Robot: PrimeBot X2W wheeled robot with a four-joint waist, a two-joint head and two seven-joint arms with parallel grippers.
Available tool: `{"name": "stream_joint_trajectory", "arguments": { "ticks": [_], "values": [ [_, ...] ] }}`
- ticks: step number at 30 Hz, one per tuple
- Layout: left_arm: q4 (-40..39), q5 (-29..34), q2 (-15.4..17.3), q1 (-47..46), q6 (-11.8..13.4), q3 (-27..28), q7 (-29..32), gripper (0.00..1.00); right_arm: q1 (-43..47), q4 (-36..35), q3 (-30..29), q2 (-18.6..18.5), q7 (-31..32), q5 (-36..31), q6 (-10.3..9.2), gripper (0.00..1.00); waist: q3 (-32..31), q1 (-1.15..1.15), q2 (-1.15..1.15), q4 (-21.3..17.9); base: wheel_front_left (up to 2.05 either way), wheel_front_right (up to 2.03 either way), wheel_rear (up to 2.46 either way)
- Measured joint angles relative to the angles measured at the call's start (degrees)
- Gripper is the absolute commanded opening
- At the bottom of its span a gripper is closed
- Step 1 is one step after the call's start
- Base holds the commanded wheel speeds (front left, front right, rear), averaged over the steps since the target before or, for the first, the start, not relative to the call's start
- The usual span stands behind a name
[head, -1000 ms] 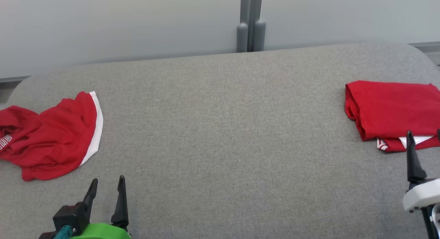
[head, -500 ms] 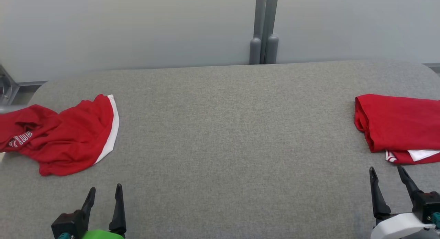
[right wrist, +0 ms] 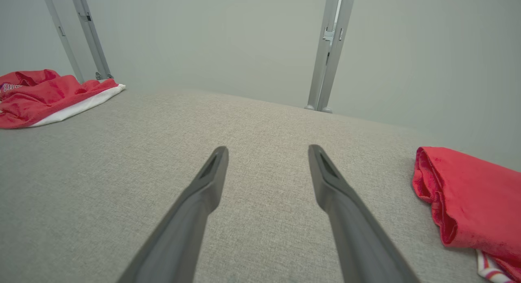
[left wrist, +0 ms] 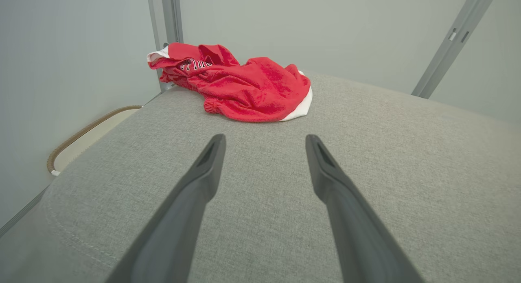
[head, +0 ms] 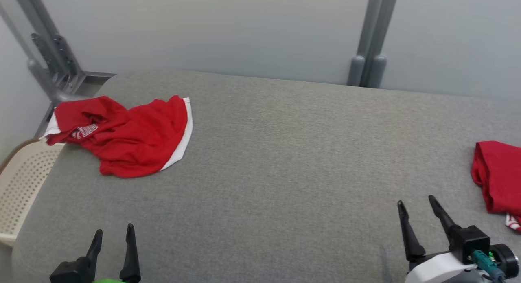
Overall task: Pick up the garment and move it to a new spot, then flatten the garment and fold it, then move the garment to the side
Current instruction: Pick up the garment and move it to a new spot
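head view swings left, putting the crumpled garment (head: 126, 136) at 10 o'clock; left gripper (head: 114, 230) and right gripper (head: 416, 200) hover, fingers (left wrist: 203, 181) spread and empty; pickup looks next.

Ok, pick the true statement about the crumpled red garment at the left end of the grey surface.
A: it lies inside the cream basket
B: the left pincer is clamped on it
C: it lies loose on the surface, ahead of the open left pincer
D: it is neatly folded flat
C: the crumpled red garment lies bunched on the grey surface, apart from the left pincer, which stands open and holds nothing.
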Motion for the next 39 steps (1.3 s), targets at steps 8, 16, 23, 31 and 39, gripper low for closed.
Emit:
{"name": "stream_joint_trajectory", "arguments": {
  "ticks": [8, 16, 23, 31, 39],
  "values": [
    [-0.19, 0.21, -0.23, 2.03, -0.07, 1.69, -0.03, 1.0, -1.97, 0.9, 6.6, 0.79, 0.0, 1.03, 0.0, 1.0, -0.65, 0.0, 0.0, 8.29, 0.0, 0.0, 0.0],
    [-0.41, 0.05, -0.46, 1.96, -0.96, 2.14, 0.09, 1.0, -2.52, 0.11, 7.92, 0.57, 0.0, 1.92, 0.0, 1.0, -0.88, 0.0, 0.0, 13.22, 0.0, 0.0, 0.0],
    [0.67, -2.26, -2.43, -10.33, -3.2, 0.31, 5.17, 1.0, -4.16, -3.74, 7.05, -1.37, 0.0, 2.08, 0.0, 1.0, 2.24, 0.0, 0.0, 13.68, 0.0, 0.0, 0.0],
    [13.73, -7.33, -6.14, -34.68, -3.99, 0.32, 15.72, 1.0, -9.56, -8.48, 6.33, -5.67, 0.0, 1.38, 0.0, 1.0, 10.57, 0.01, 0.0, 12.95, 0.0, 0.0, 0.0],
    [34.17, -8.93, -6.81, -48.53, -3.36, 1.0, 18.58, 1.0, -12.27, -9.71, 7.61, -7.33, 0.0, 1.27, 0.0, 1.0, 20.47, 0.02, 0.0, 9.16, 0.0, 0.0, 0.0]
  ]
}}
